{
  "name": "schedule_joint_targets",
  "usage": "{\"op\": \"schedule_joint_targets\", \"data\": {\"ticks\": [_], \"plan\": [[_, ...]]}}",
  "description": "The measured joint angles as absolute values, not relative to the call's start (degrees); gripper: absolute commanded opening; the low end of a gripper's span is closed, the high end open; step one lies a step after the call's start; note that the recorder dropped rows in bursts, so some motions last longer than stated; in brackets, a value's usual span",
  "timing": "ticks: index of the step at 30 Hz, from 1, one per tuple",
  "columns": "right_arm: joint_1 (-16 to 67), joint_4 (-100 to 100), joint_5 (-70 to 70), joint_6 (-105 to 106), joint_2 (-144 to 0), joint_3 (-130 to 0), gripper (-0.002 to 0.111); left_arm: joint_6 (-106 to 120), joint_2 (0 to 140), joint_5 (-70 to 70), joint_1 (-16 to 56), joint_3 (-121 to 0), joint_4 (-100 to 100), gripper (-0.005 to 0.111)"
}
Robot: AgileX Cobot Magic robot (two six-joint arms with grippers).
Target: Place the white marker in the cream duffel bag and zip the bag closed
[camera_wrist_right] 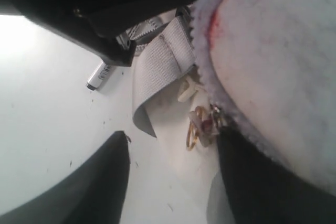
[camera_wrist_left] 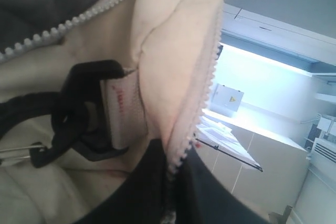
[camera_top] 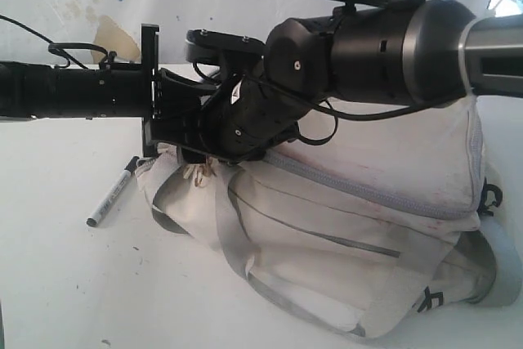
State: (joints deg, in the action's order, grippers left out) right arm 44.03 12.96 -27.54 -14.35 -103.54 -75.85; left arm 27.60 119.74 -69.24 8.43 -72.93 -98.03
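Left gripper [camera_top: 181, 124] is clenched on the zip edge of the cream duffel bag [camera_top: 384, 177]. In its wrist view the toothed flap runs straight down into the dark jaws, with a black clip [camera_wrist_left: 79, 114] just beside them and grey lining showing beyond. Right gripper [camera_wrist_right: 173, 145] is released, jaws wide. The zip pull [camera_wrist_right: 201, 129] with its gold ring sits between them, close against one finger and not gripped. The white marker [camera_top: 113, 194] is not in the bag yet. It lies flat on the table [camera_top: 65, 284], outside both sets of jaws, on the far side of the left jaws from the bag.

My read is that I'm working the mouth open at this end. To do it well, I want the left jaws holding that edge taut and lifted so the teeth run straight. Then I centre the right jaws on the pull before closing. It's small and off to one side, so a squeeze here could catch fabric or the grey strap [camera_wrist_right: 157, 72] instead. I'd draw along the zip line, not upward, and get the mouth wide enough before going for the marker.
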Motion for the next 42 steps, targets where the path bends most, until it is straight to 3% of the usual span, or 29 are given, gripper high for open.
{"op": "schedule_joint_targets", "data": {"ticks": [24, 35, 40, 42], "plan": [[44.0, 11.5, -17.3, -13.8, -108.2, -74.1, 0.049, 25.7, 119.9, -68.9, 8.2, -72.9, -98.2, 0.0], [44.0, 10.0, -11.4, -13.5, -110.4, -73.6, 0.025, 25.4, 120.1, -68.7, 8.1, -72.9, -98.6, 0.0], [44.0, 8.5, -10.9, -13.5, -110.4, -73.6, 0.001, 25.4, 120.1, -68.7, 8.1, -72.9, -98.9, 0.0], [44.0, 8.3, -11.0, -13.5, -110.4, -73.6, 0.0, 25.4, 120.1, -68.7, 8.1, -72.9, -98.9, 0.0]]}}
